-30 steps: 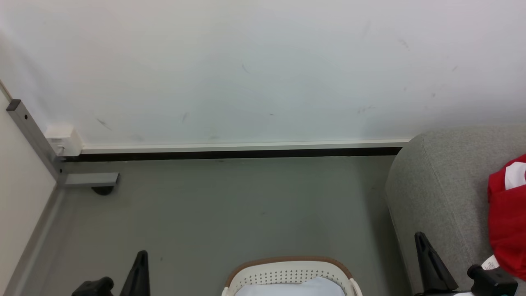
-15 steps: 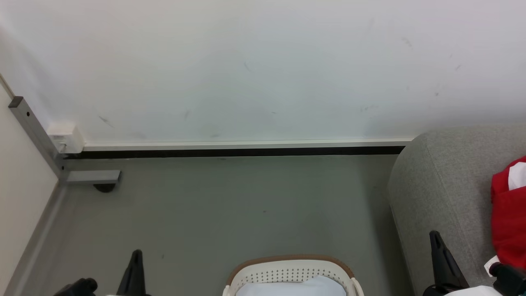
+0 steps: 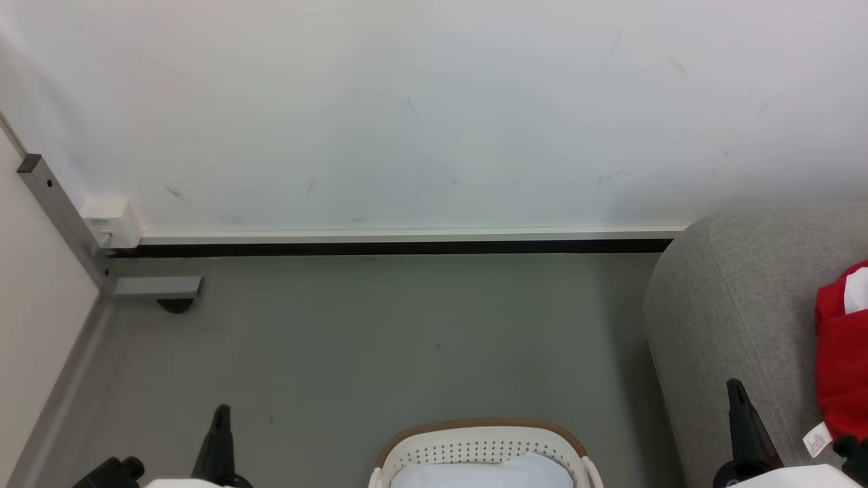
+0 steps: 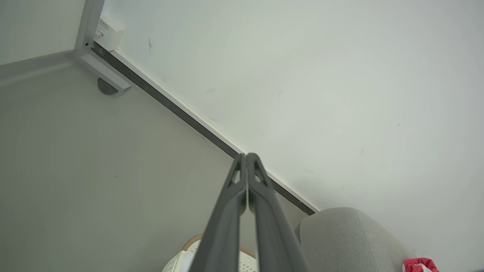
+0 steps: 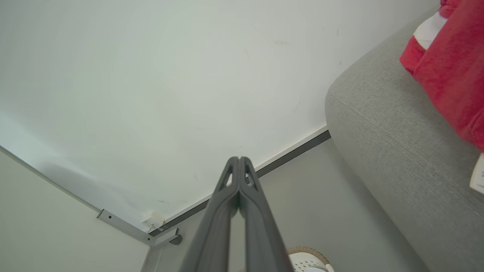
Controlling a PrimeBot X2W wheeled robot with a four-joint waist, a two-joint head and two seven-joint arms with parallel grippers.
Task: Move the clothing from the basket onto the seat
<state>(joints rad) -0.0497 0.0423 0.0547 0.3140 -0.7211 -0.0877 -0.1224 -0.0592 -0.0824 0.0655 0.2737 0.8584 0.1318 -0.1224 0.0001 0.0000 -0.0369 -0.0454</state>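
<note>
While checking against a second back, spotted the right gripper pulled down and rightward alongside the seat, and the left gripper staying about level (some camera drift too). Seeing both pinched fully shut, holding nothing. Found the red clothing heaped on the seat, white label dangling at its lower edge. Only pale lining in the visible part of the basket. Looks basically done; can't see the basket's near half though.

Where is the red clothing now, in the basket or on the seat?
On the seat: the clothing lies on its grey upholstery. The basket part in view shows pale lining, no red; its rest is cropped.
</note>
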